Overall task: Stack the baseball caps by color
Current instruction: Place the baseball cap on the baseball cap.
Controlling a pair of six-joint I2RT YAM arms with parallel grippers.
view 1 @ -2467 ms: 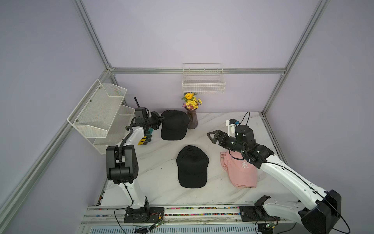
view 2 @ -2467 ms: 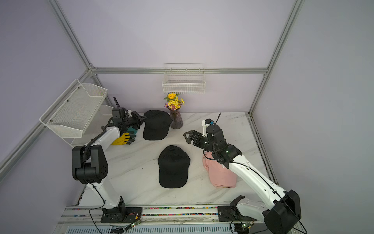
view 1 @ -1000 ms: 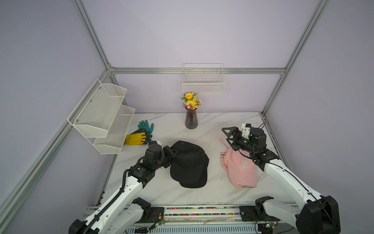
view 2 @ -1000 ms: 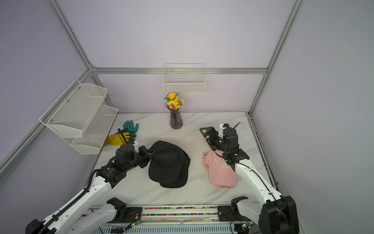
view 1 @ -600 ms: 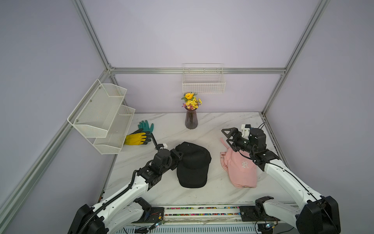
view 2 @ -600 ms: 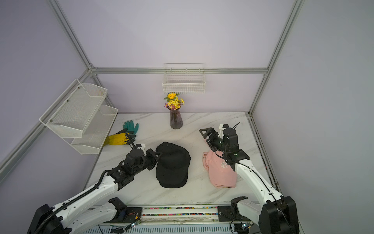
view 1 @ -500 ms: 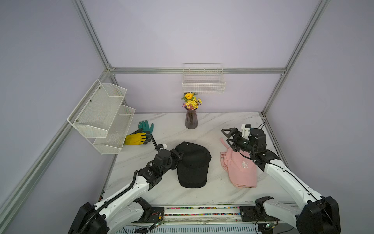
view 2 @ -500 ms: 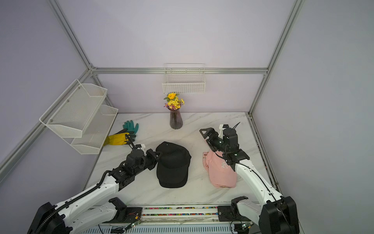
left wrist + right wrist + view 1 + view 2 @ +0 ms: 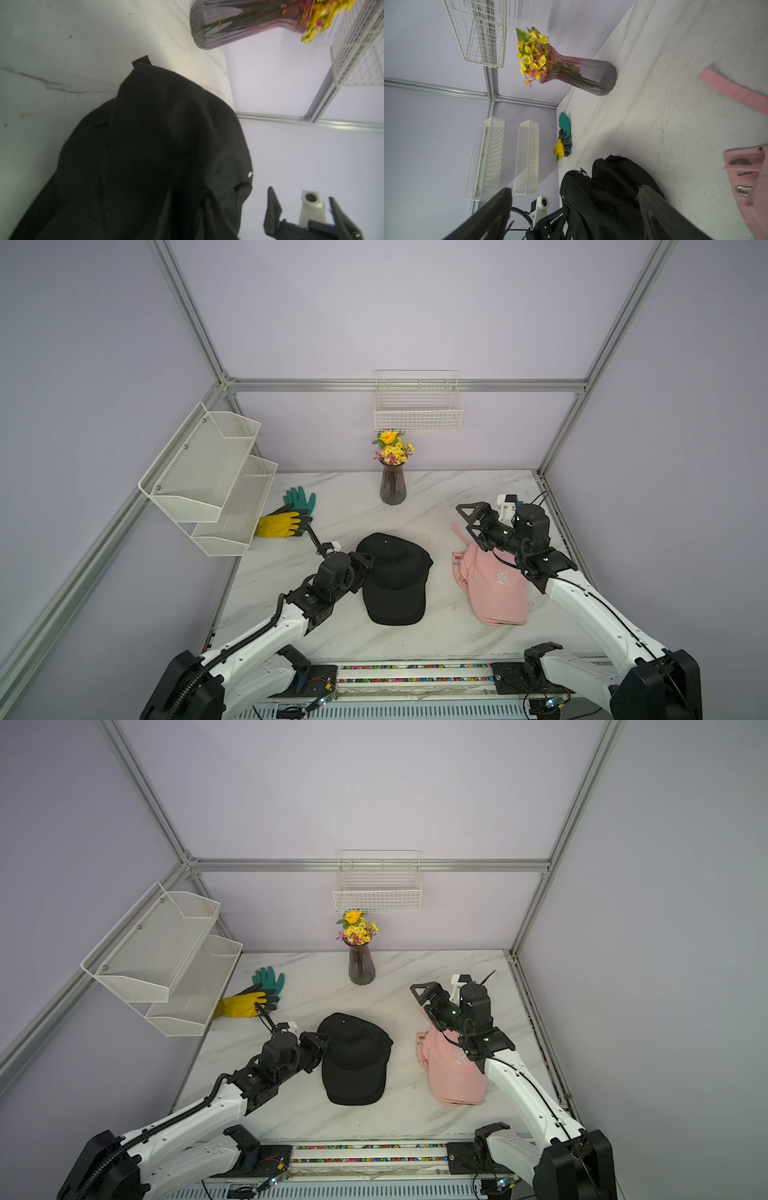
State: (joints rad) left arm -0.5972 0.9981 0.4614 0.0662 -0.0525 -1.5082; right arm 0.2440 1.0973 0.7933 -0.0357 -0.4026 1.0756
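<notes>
Two stacks are lying before the ribbed purple glass vase (image 9: pixel 392 487): black fabric baseball caps (image 9: pixel 395 572), left gripper (image 9: pixel 368 562) touching (jaws partly open); pink fabric baseball caps (image 9: pixel 496 593), right gripper (image 9: pixel 469 526) hovering nearby, jaws wide apart

Left end effector (image 9: pixel 367 561) tips show only faintly against black caps (image 9: pixel 395 572).

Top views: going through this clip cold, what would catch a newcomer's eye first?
The black caps piled in the middle, with the left gripper at their left edge. Right of them lies a pile of pink caps, with the right gripper open above its back end. A vase of yellow flowers stands at the back.
</notes>
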